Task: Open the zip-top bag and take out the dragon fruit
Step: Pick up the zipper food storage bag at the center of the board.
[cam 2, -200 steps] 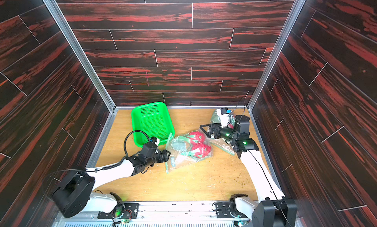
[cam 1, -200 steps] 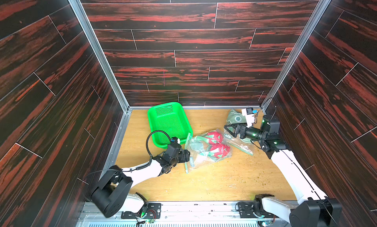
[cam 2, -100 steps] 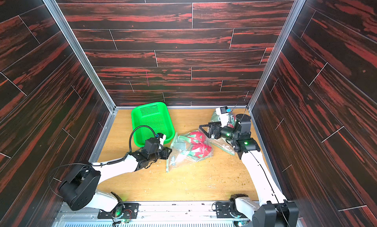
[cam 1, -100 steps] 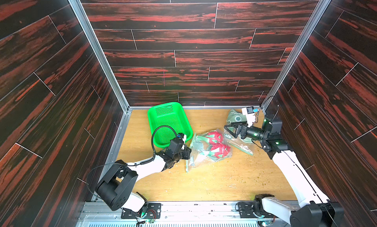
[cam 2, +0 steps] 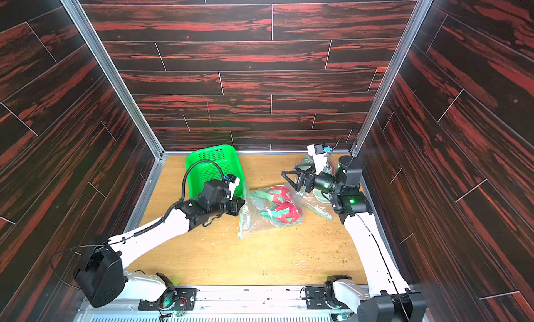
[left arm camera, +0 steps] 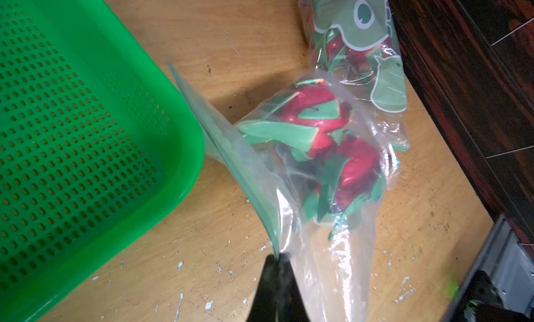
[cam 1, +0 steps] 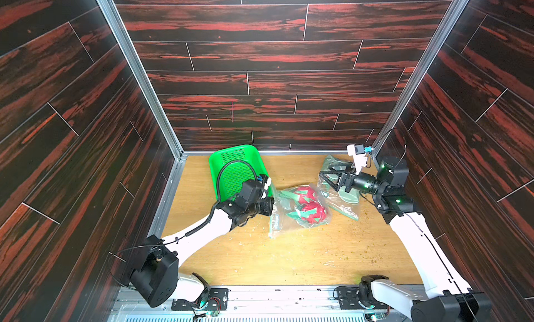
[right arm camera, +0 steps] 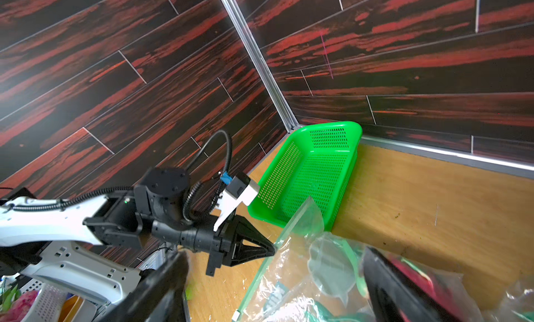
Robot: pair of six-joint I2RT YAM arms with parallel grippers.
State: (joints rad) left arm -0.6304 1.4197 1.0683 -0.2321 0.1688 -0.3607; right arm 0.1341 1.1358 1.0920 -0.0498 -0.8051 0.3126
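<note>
Back left on the table (cam 1: pixel 231 262): green basket (cam 1: pixel 231 157), close to the corner. Reaches in low from the near left corner, forearm nearly level, wrist in front of the basket. Pinches the zip edge of the zip-top bag (cam 1: pixel 281 226) with the left tool (cam 1: pixel 271 207), pressed together on the strip about midway along it. Runs front to back along that strip, bag body spreading rightward, mid-table. Holds the dragon fruit (cam 1: pixel 310 209) inside: two red bodies seen, one behind the other, long green scales aimed toward the zip edge. Extends from the right wall, elbow bent, with the right tool (cam 1: pixel 326 179) spread wide and pointing left, above a second printed bag (cam 1: pixel 345 210) just beside the first.
</note>
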